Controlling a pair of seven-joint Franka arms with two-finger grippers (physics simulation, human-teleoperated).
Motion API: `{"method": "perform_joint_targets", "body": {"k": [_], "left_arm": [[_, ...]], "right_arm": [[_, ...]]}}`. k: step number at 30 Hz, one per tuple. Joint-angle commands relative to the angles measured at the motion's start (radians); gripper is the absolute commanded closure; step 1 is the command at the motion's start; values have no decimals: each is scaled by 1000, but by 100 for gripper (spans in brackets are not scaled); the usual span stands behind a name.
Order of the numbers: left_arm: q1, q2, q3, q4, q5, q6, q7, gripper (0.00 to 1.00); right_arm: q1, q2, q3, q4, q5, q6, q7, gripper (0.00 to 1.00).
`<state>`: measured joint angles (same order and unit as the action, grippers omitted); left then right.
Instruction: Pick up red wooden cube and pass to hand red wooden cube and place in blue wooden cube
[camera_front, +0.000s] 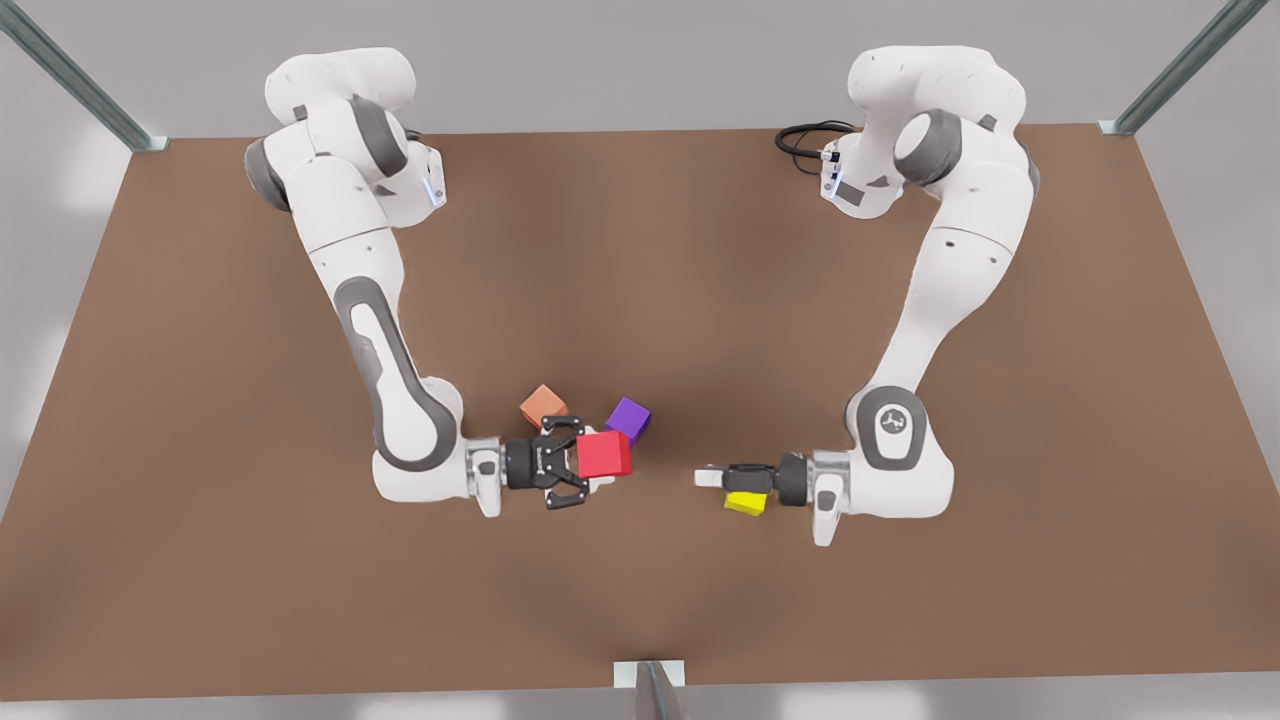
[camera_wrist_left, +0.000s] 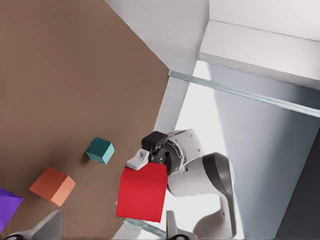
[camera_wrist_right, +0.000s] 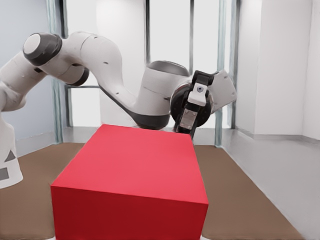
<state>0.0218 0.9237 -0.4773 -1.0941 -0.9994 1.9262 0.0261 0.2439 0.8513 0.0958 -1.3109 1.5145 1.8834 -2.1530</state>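
Observation:
The red wooden cube (camera_front: 604, 455) hangs in my right gripper (camera_front: 580, 460), which is shut on it at the end of the arm on the front view's left. In the left wrist view the red wooden cube (camera_wrist_left: 142, 192) is close up, with my right gripper (camera_wrist_left: 139, 160) just behind its upper corner. In the front view my left gripper (camera_front: 708, 476) points at the cube across a short gap. The right wrist view has the red wooden cube (camera_wrist_right: 130, 185) very near, with the left gripper (camera_wrist_right: 192, 112) beyond it. The blue wooden cube (camera_wrist_left: 100, 150), teal, lies on the table.
A salmon-orange cube (camera_front: 543, 405) and a purple cube (camera_front: 628, 418) sit just behind the right gripper on the brown table (camera_front: 640, 250). A yellow cube (camera_front: 745, 503) lies beneath the left gripper. Metal frame posts stand at the table's corners and front edge.

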Motion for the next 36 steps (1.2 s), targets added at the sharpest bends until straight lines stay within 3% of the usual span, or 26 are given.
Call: {"method": "perform_joint_targets", "body": {"k": [1, 3, 5, 8, 9, 10, 12, 18, 36], "left_arm": [[36, -83, -3, 26, 495, -356, -234, 0], [27, -220, -30, 28, 1102, -582, -284, 0], [144, -276, -29, 28, 1133, -619, -284, 0], [103, -345, -14, 14, 1223, -691, -324, 0], [-61, -555, 290, -258, 1115, -503, -131, 0], [-143, -693, 420, -448, 1042, -359, -130, 0], [-143, -681, 422, -375, 1038, -523, -149, 0], [-160, -649, 414, -371, 1012, -520, -192, 0], [-149, -646, 405, -371, 1002, -526, -184, 0]], "right_arm": [[-63, -21, -2, -2, -200, -35, 177, 37], [-135, -66, -4, -5, -457, -115, 605, 37], [-163, -104, -7, 1, -759, -122, 878, 37], [-199, -152, -14, 4, -1204, -121, 1156, 36], [-199, -184, -21, -2, -1342, -121, 1211, 37], [-199, -193, -21, -2, -1463, -113, 1245, 37], [-199, -205, -30, -5, -1606, -75, 1257, 37], [-153, -294, -24, -221, -1636, 72, 1453, 37], [-87, -388, -18, -505, -1634, 234, 1550, 36]]}}
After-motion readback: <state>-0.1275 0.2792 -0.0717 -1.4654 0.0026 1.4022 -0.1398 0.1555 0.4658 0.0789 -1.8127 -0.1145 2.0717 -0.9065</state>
